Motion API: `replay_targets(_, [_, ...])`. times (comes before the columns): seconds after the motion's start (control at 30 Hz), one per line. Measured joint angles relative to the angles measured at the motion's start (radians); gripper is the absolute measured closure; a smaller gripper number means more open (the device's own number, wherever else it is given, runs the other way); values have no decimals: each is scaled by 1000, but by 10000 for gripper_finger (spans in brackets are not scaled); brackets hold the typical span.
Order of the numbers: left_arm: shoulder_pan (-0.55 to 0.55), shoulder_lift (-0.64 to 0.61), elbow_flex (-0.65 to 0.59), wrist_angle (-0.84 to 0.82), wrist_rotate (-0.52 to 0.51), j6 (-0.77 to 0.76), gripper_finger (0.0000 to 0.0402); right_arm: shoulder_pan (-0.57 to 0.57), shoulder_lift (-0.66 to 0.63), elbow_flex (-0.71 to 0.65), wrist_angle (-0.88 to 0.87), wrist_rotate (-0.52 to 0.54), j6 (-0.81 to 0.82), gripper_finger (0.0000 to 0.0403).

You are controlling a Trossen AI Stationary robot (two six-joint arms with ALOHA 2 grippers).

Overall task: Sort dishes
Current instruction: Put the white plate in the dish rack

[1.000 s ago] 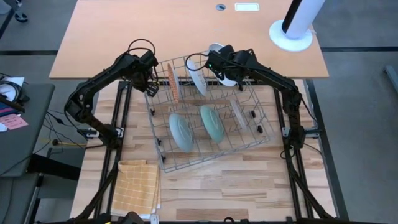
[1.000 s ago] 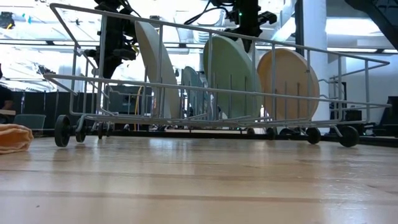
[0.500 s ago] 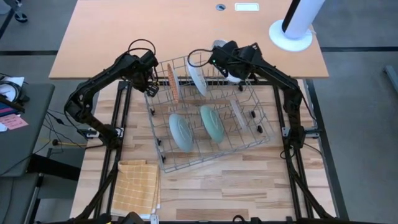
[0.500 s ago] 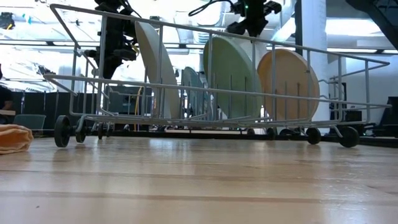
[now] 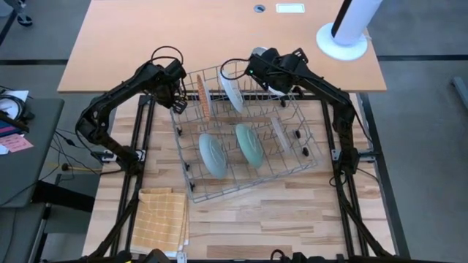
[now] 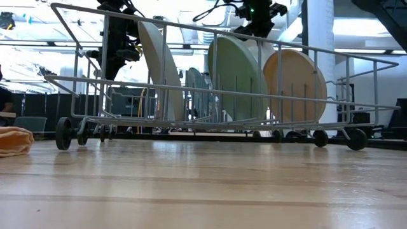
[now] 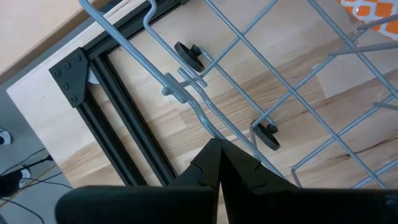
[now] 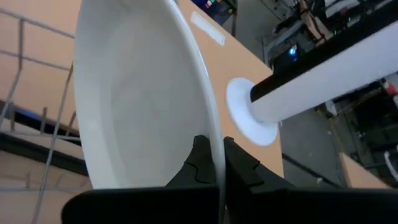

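Gripping a white plate [image 8: 143, 99] by its rim, my right gripper [image 8: 211, 163] hangs over the wire rack's [image 5: 219, 191] far edge. Left gripper [image 7: 219, 163], jaws clenched on a rack wire, steadies the rack's corner. A thin edge-hold could let the plate swing and chip on the tines.

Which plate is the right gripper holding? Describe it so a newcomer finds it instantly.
Start at the grey wire rack mid-table and go to its far right corner. There the right gripper pinches the rim of a white plate held above the rack. The other white plate stands slotted in the rack.
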Motion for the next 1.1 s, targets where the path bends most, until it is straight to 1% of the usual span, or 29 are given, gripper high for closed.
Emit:
replay_targets(0.23, [-3,0,-1,4,0,0,401,-42,-1,0,-9,-67,56,400])
replay_targets(0.47, [-4,0,-2,5,0,-4,401,-56,-1,0,-16,-139,64,400])
replay_targets(0.6, [-6,0,-2,5,-1,-20,401,-54,-1,0,-18,-144,90,399])
replay_targets(0.73, [-10,0,-2,4,-2,-20,401,-83,-1,0,-14,-179,123,399])
replay_targets(0.9, [-11,0,-2,6,-2,-16,401,-100,-1,0,-13,-195,156,399])
replay_targets(1.1, [-11,0,-2,5,-2,-15,401,-80,-1,0,-15,-191,154,399])
